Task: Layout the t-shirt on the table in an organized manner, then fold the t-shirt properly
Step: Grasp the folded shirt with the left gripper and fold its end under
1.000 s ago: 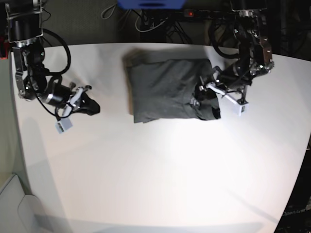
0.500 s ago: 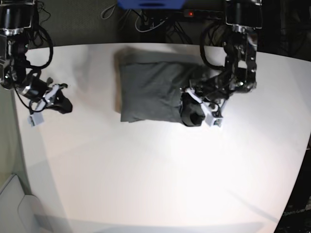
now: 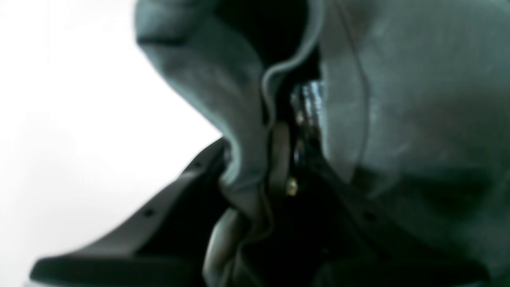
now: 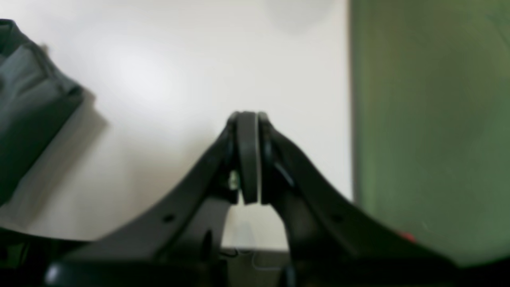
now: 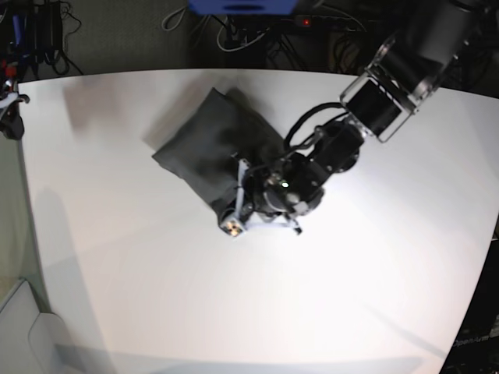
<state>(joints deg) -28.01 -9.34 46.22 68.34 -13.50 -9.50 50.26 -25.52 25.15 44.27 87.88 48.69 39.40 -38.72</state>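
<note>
**Left arm grips the bundled shirt for another fold**

The left gripper (image 5: 243, 204) is clenched on a fold of the charcoal t-shirt (image 5: 204, 149), which lies bunched in the upper middle of the white table (image 5: 156, 296). Next, it likely needs to carry that edge across and release it flat. The right gripper (image 4: 247, 159), pinched closed and empty, sits at the table's far-left edge. Cables clutter the dark floor (image 5: 234, 35) behind.

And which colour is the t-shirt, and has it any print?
The t-shirt is plain dark charcoal grey, no print visible; the base view shows it best.
</note>
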